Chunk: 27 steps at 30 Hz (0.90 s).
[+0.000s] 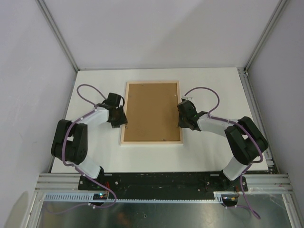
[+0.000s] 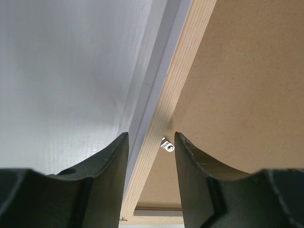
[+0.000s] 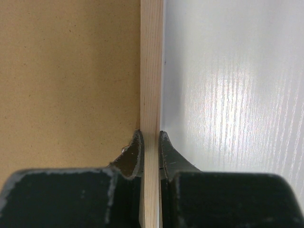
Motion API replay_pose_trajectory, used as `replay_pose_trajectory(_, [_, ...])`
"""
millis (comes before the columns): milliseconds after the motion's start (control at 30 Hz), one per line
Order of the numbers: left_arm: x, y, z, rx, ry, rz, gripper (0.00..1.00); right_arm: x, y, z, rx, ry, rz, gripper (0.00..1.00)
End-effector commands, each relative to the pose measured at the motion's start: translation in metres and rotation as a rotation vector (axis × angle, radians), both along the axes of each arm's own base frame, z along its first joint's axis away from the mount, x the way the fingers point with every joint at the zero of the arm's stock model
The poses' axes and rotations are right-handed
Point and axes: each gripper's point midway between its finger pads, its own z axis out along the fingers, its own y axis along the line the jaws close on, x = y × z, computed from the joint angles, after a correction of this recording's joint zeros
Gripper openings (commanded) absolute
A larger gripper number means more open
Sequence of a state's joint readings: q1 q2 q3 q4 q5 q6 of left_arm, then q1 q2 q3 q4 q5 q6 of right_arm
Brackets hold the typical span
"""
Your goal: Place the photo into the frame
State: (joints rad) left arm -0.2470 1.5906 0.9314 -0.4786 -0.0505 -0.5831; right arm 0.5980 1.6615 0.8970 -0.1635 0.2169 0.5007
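Surroundings: a white counter [image 1: 95, 76] inside pale grey walls carries everything; a purple cable [image 1: 84, 91] loops off each arm.
Task's thing: the thin rectangular pale-wood picture frame [image 1: 152, 142] lies flat at the middle of the counter, back side up, long sides running near to far.
Inside it: a plain brown backing board [image 1: 152, 111] fills the opening and covers whatever is beneath it.
In the way: a small silver metal tab [image 2: 167, 146] sits at the inner edge of the left rail, where wood meets board.
Left arm [image 1: 95, 116]: elbow folded back at the near left, forearm reaching right to the frame's left rail, wrist tipped down.
Right arm [image 1: 213, 124]: mirrored at the near right, forearm reaching left to the frame's right rail.
Left tool [image 2: 151, 142]: parted, one dark finger [image 2: 111, 166] over the counter side and the other over the board, straddling the rail. No clamp shows, and contact cannot be told.
Right tool [image 3: 151, 142]: closed tight on the right rail, its fingers [image 3: 135, 154] pressing either side of the wood strip.
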Motion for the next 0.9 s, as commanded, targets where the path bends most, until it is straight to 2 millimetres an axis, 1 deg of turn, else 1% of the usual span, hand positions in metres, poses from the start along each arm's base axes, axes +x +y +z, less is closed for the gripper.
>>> replay_pose_trajectory(0, [0.005, -0.002, -0.005, 0.022, 0.005, -0.011, 0.49, -0.015, 0.001, -0.022, -0.005, 0.078, 0.022, 0.0])
replay_pose_trajectory(133, [0.004, -0.001, -0.012, 0.035, 0.024, -0.009, 0.49, -0.015, 0.001, -0.022, -0.005, 0.077, 0.023, 0.0])
replay_pose_trajectory(233, [0.004, 0.0, -0.014, 0.042, 0.028, -0.003, 0.47, -0.015, 0.0, -0.021, -0.007, 0.078, 0.023, 0.0])
replay_pose_trajectory(467, [-0.002, 0.003, -0.013, 0.052, 0.026, 0.005, 0.29, -0.015, 0.0, -0.021, -0.005, 0.076, 0.023, 0.0])
replay_pose_trajectory(600, [-0.012, 0.005, -0.019, 0.061, 0.047, -0.002, 0.17, -0.015, 0.001, -0.022, -0.003, 0.078, 0.024, 0.0])
replay_pose_trajectory(733, [-0.019, 0.006, -0.025, 0.068, 0.068, -0.009, 0.09, -0.015, 0.002, -0.023, 0.0, 0.08, 0.023, 0.0])
replay_pose_trajectory(800, [-0.02, 0.006, -0.026, 0.067, 0.073, -0.012, 0.04, -0.015, 0.002, -0.023, 0.002, 0.08, 0.023, 0.0])
replay_pose_trajectory(867, [-0.021, 0.004, -0.025, 0.058, 0.073, -0.013, 0.01, -0.015, 0.002, -0.022, 0.005, 0.08, 0.022, 0.0])
